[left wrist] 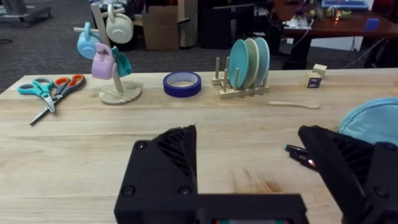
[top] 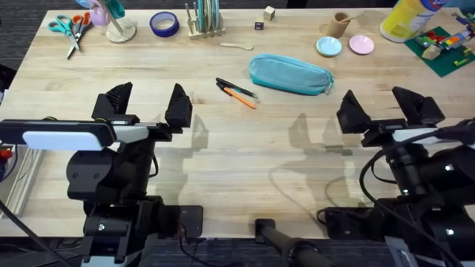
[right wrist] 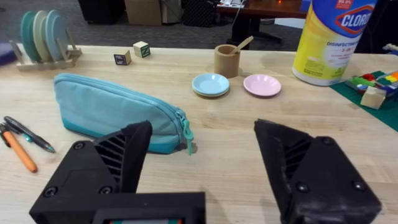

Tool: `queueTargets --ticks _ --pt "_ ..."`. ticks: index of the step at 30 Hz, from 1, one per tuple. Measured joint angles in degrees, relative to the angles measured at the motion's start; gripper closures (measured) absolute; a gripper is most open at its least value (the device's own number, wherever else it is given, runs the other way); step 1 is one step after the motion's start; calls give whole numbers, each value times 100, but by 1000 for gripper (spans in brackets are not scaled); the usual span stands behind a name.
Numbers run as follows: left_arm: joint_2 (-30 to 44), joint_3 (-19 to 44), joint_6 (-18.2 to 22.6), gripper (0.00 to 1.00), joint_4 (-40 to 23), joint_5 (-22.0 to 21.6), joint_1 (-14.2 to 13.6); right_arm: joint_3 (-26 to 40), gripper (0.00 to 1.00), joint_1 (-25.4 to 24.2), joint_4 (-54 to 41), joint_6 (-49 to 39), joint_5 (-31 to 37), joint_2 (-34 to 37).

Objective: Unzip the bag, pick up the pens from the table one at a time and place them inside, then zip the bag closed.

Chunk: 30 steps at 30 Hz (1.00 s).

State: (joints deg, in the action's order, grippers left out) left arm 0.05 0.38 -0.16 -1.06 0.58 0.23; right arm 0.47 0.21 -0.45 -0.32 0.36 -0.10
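Bag: teal oblong soft fabric pencil pouch lies on its side on the light wooden plank table, in the far middle part, a little to the right. Its zipper runs along the top and looks closed; the pull hangs at the end that faces the right arm, as the right wrist view shows.
Pens: thin black pen and thin orange pen with a dark tip lie side by side on the table, just beside the left end of the pouch, not touching it as far as I can tell. They are also in the right wrist view, black and orange.
Left tool: black two-finger tool is over the near left part of the table, fingers spread wide, nothing between them.
Right tool: black two-finger tool is over the near right part of the table, fingers also spread wide and holding nothing; the pouch is ahead of it, apart.
Other things: light-blue round dish and pink round dish stand behind the pouch to the right; purple tape roll and scissors with teal and orange handles are at the far left.
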Motion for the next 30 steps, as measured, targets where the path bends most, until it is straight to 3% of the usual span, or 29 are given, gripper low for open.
queueTargets --ticks 21,25,30 --pt "89 55 15 10 2 -24 0 134 5 0 -332 -2 28 44" --pt "730 480 20 10 -4 -21 0 513 5 -9 -950 -4 50 397" --pt "2088 1517 242 10 5 240 2 1335 5 -94 -1250 -6 74 1291"
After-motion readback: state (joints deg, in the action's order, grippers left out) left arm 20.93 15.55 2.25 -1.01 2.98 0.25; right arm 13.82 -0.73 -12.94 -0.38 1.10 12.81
